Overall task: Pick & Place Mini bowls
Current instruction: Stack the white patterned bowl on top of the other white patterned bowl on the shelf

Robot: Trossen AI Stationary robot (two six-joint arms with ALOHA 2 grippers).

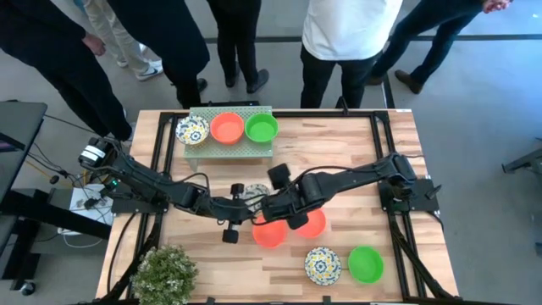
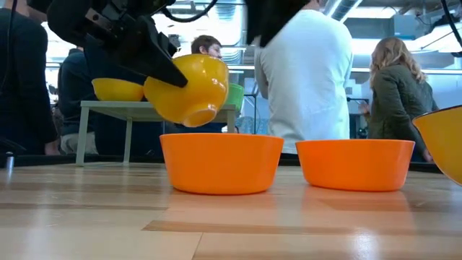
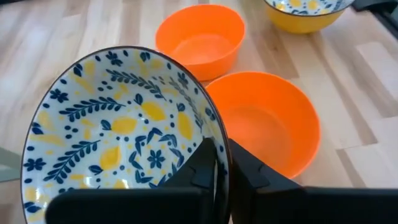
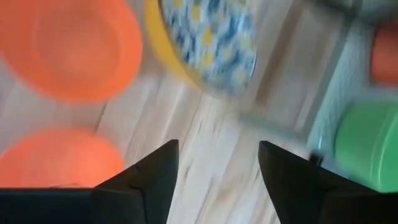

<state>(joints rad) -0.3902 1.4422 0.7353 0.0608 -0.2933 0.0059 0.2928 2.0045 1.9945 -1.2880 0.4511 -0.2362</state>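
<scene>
A floral bowl (image 3: 121, 134) is held tilted, its mouth turned sideways, above and just beside two orange bowls (image 3: 261, 121), its rim clamped by the left gripper (image 3: 217, 168). Nearby, the right gripper (image 4: 217, 165) is held with fingers spread, empty.

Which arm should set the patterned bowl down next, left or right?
Left. Its gripper already clamps the floral bowl by the rim, held above the table beside the two orange bowls. The right gripper is open and empty.
</scene>
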